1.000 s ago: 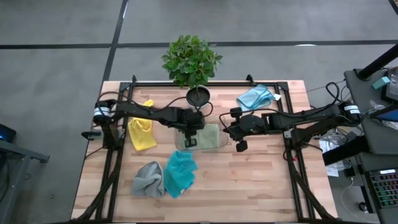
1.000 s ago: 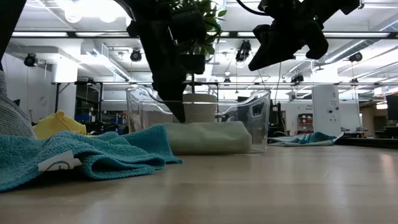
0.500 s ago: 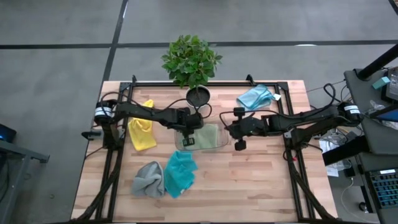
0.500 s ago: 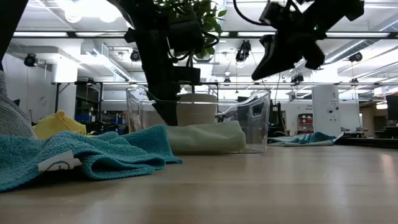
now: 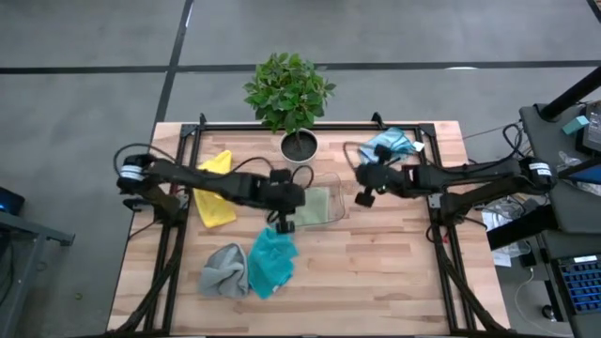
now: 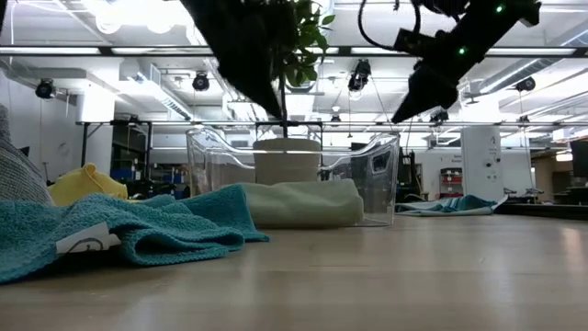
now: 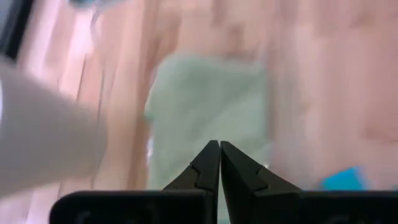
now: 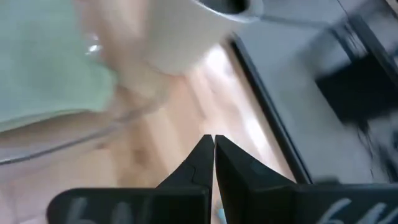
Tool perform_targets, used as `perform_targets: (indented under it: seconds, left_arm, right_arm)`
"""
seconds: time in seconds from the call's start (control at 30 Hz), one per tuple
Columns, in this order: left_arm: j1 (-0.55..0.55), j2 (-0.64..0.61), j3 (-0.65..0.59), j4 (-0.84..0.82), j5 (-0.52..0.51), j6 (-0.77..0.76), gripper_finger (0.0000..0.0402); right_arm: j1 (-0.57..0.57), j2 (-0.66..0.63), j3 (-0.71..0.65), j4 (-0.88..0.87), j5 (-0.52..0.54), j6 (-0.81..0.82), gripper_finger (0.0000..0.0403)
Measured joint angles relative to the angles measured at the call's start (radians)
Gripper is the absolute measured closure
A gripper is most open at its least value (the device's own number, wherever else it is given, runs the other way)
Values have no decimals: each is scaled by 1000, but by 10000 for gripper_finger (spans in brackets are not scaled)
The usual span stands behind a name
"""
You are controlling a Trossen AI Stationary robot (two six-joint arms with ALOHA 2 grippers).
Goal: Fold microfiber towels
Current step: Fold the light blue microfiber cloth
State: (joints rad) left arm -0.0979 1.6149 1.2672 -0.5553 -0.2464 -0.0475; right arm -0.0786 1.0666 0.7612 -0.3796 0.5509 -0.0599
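Inside the clear tray (image 5: 333, 188) the sage green towel (image 5: 314, 207) lies folded, teal towel (image 5: 270, 262) and grey towel (image 5: 223, 270) crumpled nearer the wooden table (image 5: 394, 272) front, my left gripper (image 5: 285, 223) pinched empty beside the tray, my right gripper (image 5: 362, 198) likewise, workshop lights behind.

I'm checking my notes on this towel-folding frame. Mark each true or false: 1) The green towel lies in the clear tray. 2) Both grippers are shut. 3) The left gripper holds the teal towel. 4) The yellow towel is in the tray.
1) True: the green towel lies in the tray.
2) True: left gripper and right gripper are shut.
3) False: it holds nothing; the teal towel lies on the table.
4) False: the yellow towel lies on the table, left of the tray.
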Motion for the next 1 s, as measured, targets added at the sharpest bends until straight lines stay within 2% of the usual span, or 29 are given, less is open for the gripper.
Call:
perform_targets:
  seconds: [0.17,0.3,0.5,0.6,0.8,1.0]
  left_arm:
    - [-121,-45,-35,151,-6,0,402]
    - [-207,-43,-52,223,-6,0,402]
    - [-291,-32,-94,352,-35,-3,402]
    - [-316,-38,-113,360,-81,-29,402]
    - [-322,-39,-113,361,-112,-50,402]
    - [-322,-39,-113,360,-114,-48,402]
  right_arm:
    - [-129,-11,-2,-76,0,116,394]
    - [-274,6,-13,-93,-22,148,394]
    - [-531,68,-19,-87,-260,227,394]
    - [-649,116,-20,-86,-396,251,386]
    - [-783,226,-20,-87,-435,332,328]
    - [-799,308,-20,-78,-579,295,259]
